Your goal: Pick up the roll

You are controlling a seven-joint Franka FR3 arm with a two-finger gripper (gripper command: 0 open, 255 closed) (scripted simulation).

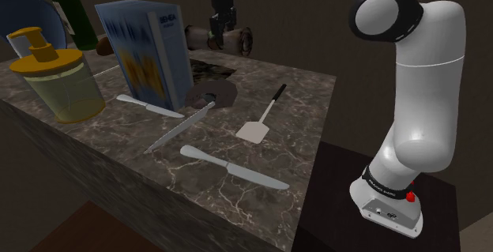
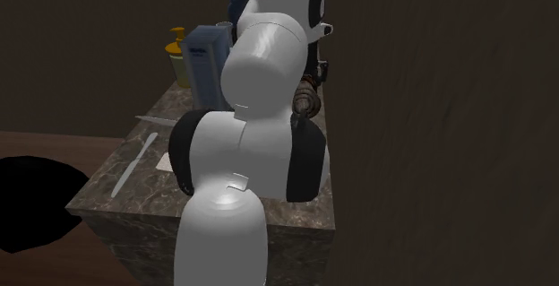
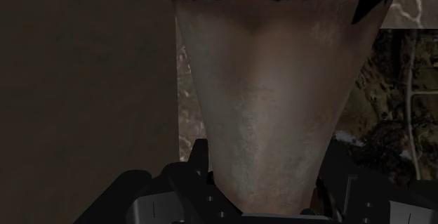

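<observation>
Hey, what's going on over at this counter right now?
The white arm's black gripper is clasped around the brownish-grey roll at the far edge of the marble counter. A spatula, knives, a blue box and a yellow dispenser sit apart from it. Whether the roll is clear of the surface, I cannot tell.

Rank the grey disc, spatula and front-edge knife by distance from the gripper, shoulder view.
From the gripper, shut on the roll:
1. Grey disc, beside the blue box.
2. Spatula, middle of the counter.
3. Knife, at the front edge.
</observation>
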